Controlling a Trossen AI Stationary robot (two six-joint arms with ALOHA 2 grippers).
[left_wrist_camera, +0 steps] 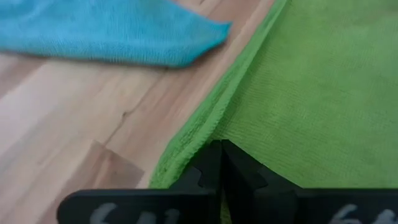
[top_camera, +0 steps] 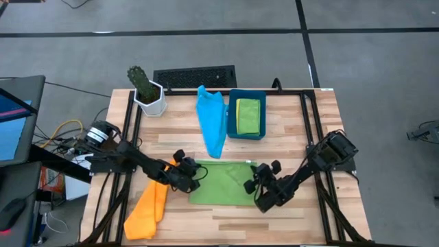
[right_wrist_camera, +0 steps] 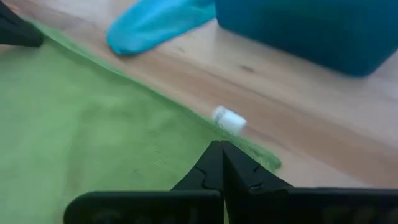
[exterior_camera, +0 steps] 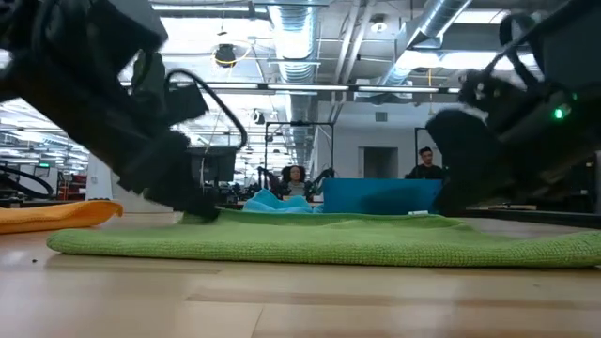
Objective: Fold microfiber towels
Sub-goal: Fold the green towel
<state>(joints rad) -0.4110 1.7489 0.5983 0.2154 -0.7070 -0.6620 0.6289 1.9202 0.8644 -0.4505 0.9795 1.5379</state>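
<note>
Green towel (top_camera: 223,182) lies flat at the table's front, long axis running arm to arm — left gripper (top_camera: 193,173) pinched shut on its far-left corner, right gripper (top_camera: 255,182) on the far-right corner, both equally placed to fold it toward the front edge

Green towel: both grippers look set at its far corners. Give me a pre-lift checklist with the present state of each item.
1. Left gripper shut on green towel edge: ok.
2. Right gripper shut on the towel's edge near its white tag: ok.
3. Towel lying flat on the table: ok.
4. Blue towel clear of the green one: ok, wood shows between them.
5. Orange towel clear of the green one: ok, wood shows between them.
6. Bin out of the fold path: ok, it sits farther back.
</note>
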